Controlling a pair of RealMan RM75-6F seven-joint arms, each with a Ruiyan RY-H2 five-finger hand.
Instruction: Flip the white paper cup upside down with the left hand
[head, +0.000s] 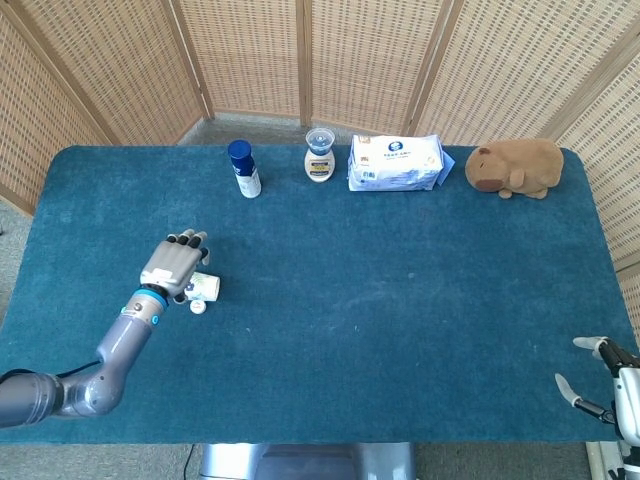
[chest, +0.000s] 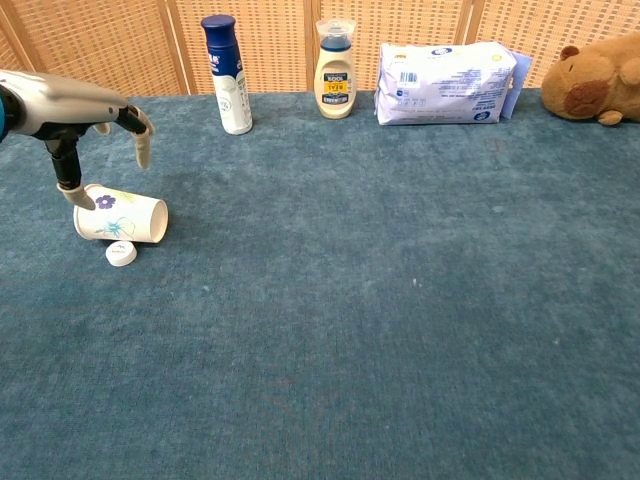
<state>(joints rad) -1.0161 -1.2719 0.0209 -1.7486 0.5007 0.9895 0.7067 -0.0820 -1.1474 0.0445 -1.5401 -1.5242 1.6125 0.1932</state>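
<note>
The left hand (chest: 85, 110) hovered, fingers spread and empty, just above the toppled white paper cup (chest: 120, 215), likely light, crushable, best grasped gently around its sidewall.

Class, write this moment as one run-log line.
left hand: open, above cup | white paper cup: on its side, not flipped | small white cap: beside cup | right hand: idle at table edge

The head view looks steeply down from high on the whole blue bench (head: 400, 300). The chest view sits low and close (facing the wicker screen), sharing the bench's far row and left side.
</note>
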